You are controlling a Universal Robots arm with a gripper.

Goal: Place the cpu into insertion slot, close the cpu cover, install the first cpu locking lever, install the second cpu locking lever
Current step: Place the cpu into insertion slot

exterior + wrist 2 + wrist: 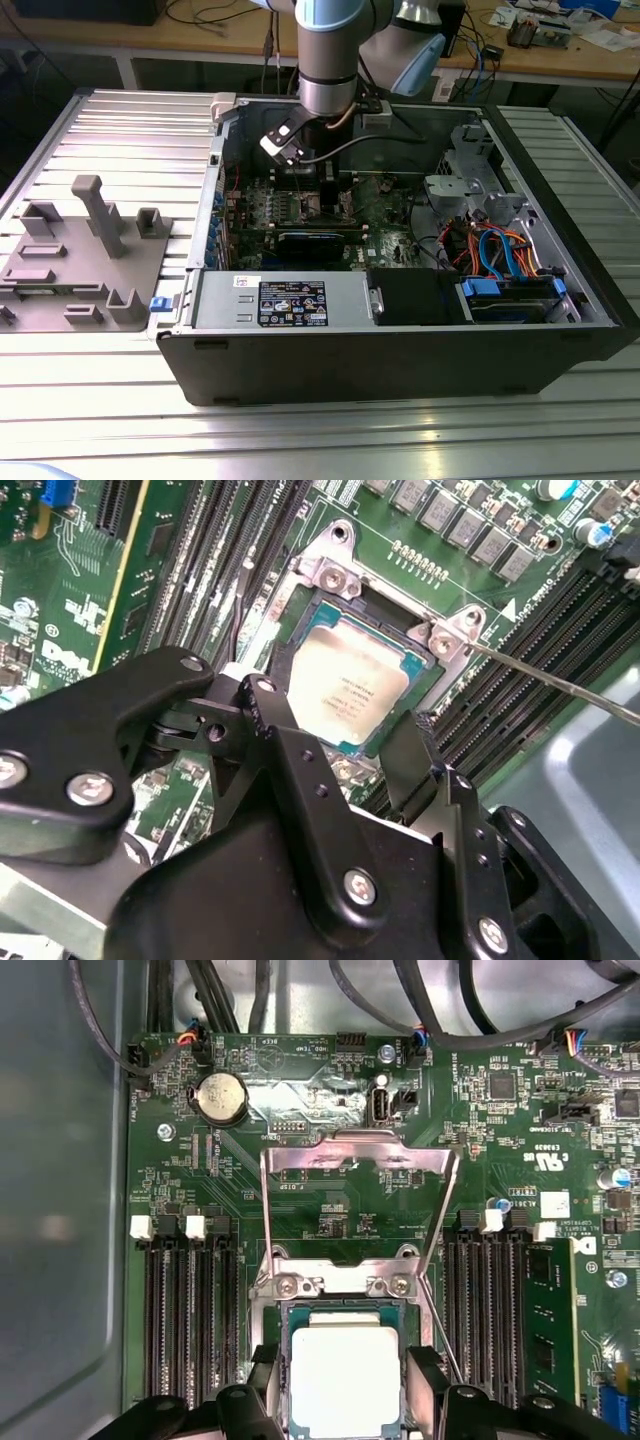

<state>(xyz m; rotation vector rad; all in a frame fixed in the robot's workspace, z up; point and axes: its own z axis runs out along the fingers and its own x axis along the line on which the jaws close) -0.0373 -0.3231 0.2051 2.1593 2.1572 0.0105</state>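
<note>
Ribbed metal table [100, 120] carries an open computer case [400, 360], and the arm [328, 60] reaches down into it from above. On the green motherboard [330, 1210] the landmark is the cpu socket [340, 1282].

The cpu [343, 1375] [350, 675] lies flat inside the socket, with its dull silver top facing up. The gripper [345, 1372] [340, 725] hangs just above the socket. Its black fingers [425, 1375] are spread to about the width of the chip, one on each side of it. I cannot tell if they touch its edges.

The cpu cover [350, 1148] is not closed. It stands raised from the hinge edge of the socket, and the board is visible through its window. One thin wire locking lever [560, 685] points away from a corner of the socket and is not latched. Black memory slots [190, 1320] run on both sides of the socket. A round coin battery [221, 1097] sits beyond the raised cover, well apart from the socket.
</note>
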